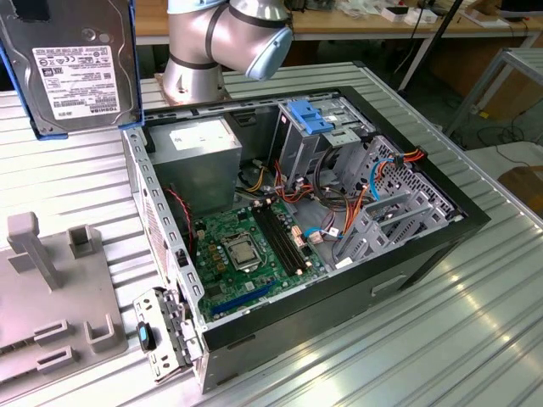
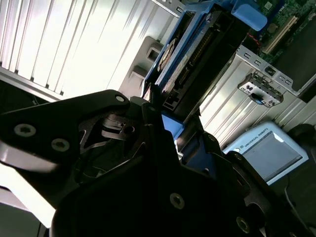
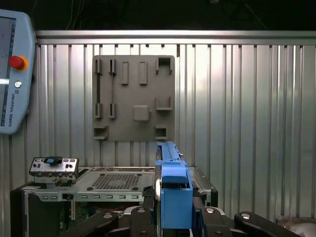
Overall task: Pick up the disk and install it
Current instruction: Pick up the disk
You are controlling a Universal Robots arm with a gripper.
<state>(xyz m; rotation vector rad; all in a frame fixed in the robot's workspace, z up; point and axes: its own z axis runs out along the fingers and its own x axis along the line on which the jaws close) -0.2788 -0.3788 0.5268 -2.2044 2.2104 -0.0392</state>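
Disk [image 1: 72, 64] in transit, raised well above the table [image 1: 475, 331] and apart from the open computer case [image 1: 339, 229], towards the exterior view's left. In the first wrist view the pincer [image 3: 174, 223] is clenched on the disk's blue carrier, which stands on edge between its two sides; I judge the grasp centred and firm.

Carrying step, as I read it: I would hold the disk square to the drive cage [image 1: 327, 136], pass the case wall with margin, and stay off the loose cables [image 1: 339, 199] beside the motherboard [image 1: 246, 246], since a tilted carrier would likely snag.

Surface: ribbed metal sheet, bright with glare, also bearing a grey fixture plate [image 1: 42, 297] and a teach pendant [image 3: 12, 74].

Room: workbenches behind the arm [image 1: 225, 38], and floor at the exterior view's right.
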